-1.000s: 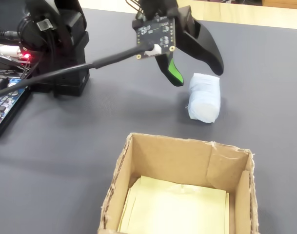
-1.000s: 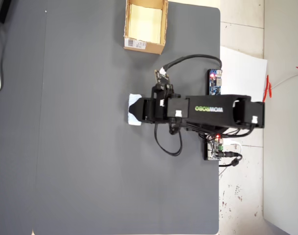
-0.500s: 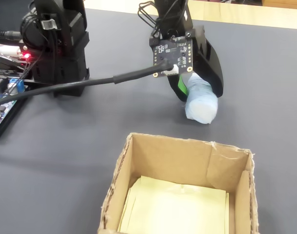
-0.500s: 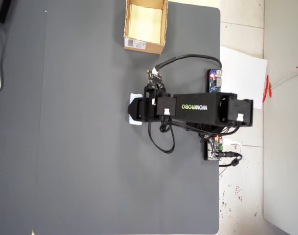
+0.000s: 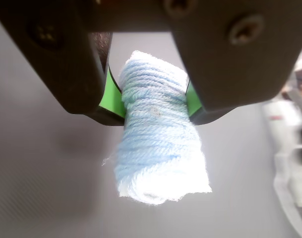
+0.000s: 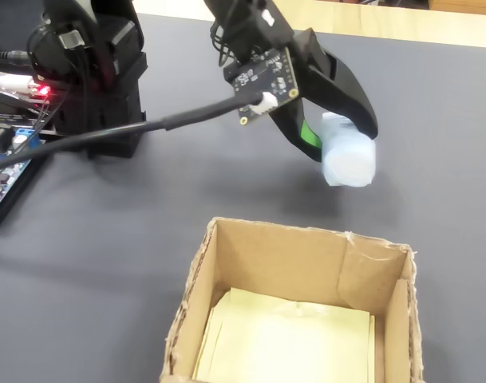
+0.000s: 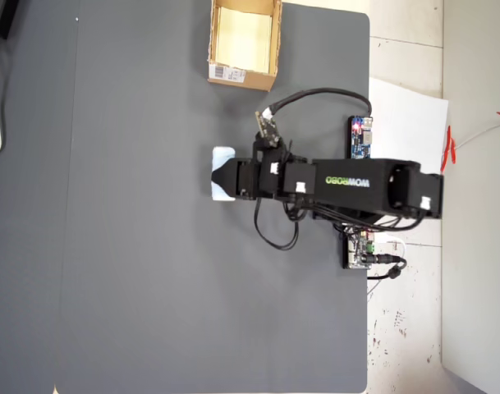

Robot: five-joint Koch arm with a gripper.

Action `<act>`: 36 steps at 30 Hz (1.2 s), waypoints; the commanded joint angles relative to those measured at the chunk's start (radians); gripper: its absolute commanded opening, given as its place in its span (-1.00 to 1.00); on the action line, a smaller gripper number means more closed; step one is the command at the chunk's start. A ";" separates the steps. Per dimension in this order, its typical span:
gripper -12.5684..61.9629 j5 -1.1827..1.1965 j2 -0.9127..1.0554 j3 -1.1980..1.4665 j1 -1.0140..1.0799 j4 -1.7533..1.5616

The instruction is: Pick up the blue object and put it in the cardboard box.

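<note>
The blue object (image 5: 158, 144) is a pale blue, yarn-like roll, pinched across its middle by the green-padded jaws of my gripper (image 5: 153, 106). In the fixed view the gripper (image 6: 338, 140) carries the blue object (image 6: 350, 159) just above the dark mat, behind and slightly right of the cardboard box (image 6: 306, 239). The box stands open at the near edge with a pale yellow floor. In the overhead view the gripper (image 7: 221, 176) covers the middle of the blue object (image 7: 223, 154), and the cardboard box (image 7: 233, 75) lies toward the top of the picture, its barcode label facing the arm.
The arm's base (image 6: 91, 72), a black cable (image 6: 147, 126) and a blue circuit board (image 6: 11, 163) crowd the fixed view's left. Electronics (image 7: 360, 135) and white paper (image 7: 410, 107) lie past the mat's right edge in the overhead view. The grey mat (image 7: 135, 246) stretches left.
</note>
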 commanded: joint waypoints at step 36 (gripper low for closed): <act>-0.27 -0.339 -0.150 -0.403 0.696 -0.261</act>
